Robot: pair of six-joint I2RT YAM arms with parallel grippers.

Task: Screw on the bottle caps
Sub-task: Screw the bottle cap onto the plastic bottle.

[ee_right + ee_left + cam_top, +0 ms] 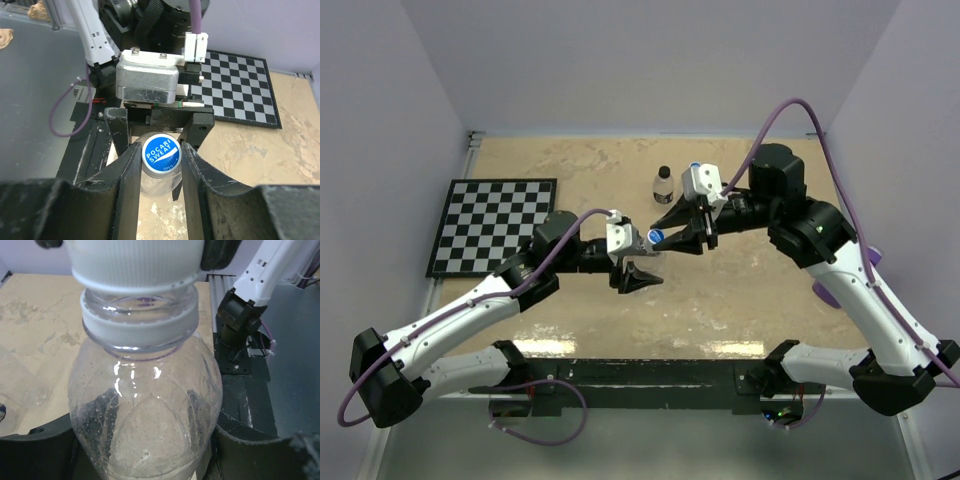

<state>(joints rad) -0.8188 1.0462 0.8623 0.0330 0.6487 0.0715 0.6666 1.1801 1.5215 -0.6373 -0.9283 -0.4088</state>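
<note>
Left arm stretches low from 7 o'clock toward the centre of the table (570, 170). We note the left end effector (642, 258) clamped round a clear bottle (145, 410). Right arm comes in from 4 o'clock, elbow up at 2 o'clock, wrist doubling back toward 9. The right end effector (161, 147) pinches the blue cap (161, 156) on that bottle's neck. A second bottle (663, 187), black-capped, stands just beyond at 12 o'clock. We log a checkerboard (492, 225) at 9 o'clock.
</note>
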